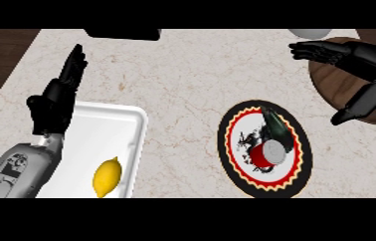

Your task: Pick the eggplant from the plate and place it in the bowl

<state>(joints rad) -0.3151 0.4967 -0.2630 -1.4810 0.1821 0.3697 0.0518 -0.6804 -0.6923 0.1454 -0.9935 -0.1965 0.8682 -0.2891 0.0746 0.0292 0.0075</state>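
A round plate (pixel 234 158) with a white centre and a red and yellow zigzag rim sits on the marble counter, right of centre. On it lies the eggplant (pixel 277 127), dark and long, with a red and grey round piece (pixel 268 153) at its near end. A brown wooden bowl (pixel 328 88) shows at the right edge. My right hand (pixel 351 58) hovers open over the bowl, fingers pointing left and thumb hanging down, holding nothing. It is up and to the right of the eggplant, apart from it. My left hand (pixel 57 98) rests open at the left, fingers up.
A white tray (pixel 110 123) lies at the lower left with a yellow lemon (pixel 107 177) on it. A black object (pixel 123 33) sits at the counter's far edge, and a white rounded thing (pixel 312 33) at the top right. Dark wood borders the counter's left side.
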